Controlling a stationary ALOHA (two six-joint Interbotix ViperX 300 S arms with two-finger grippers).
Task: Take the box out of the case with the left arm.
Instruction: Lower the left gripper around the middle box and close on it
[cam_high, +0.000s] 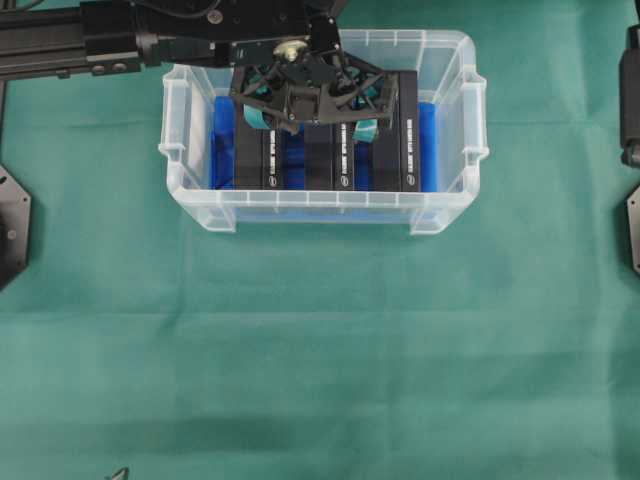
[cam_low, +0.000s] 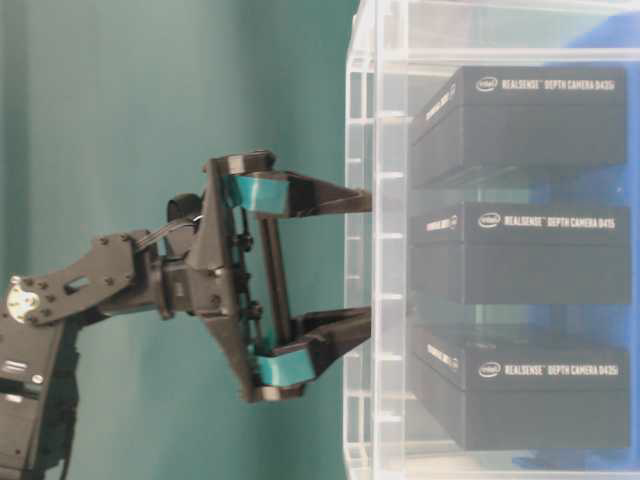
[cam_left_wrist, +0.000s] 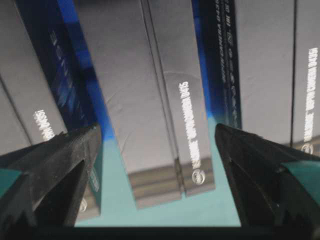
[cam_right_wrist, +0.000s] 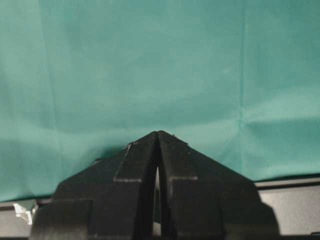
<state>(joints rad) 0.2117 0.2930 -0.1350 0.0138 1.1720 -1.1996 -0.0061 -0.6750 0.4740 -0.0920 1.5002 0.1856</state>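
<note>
The case (cam_high: 190, 175), a clear plastic bin with a blue sheet on its bottom, stands on the green-covered surface (cam_high: 320, 340). Inside the case three black boxes stand on edge side by side, with blue gaps between them; white lettering runs along their top edges. The middle box (cam_high: 320, 155) is the one under the left gripper (cam_high: 311, 122), which hangs over the case with its jaws spread wide, one finger on each side of that box. In the left wrist view the middle box (cam_left_wrist: 150, 115) lies between the two black fingertips (cam_left_wrist: 65, 155), and neither tip touches it. The left arm (cam_high: 120, 40) reaches over the case's far rim. The right gripper (cam_right_wrist: 158, 137) sits away from the case above bare green cloth, its jaws pressed together.
</note>
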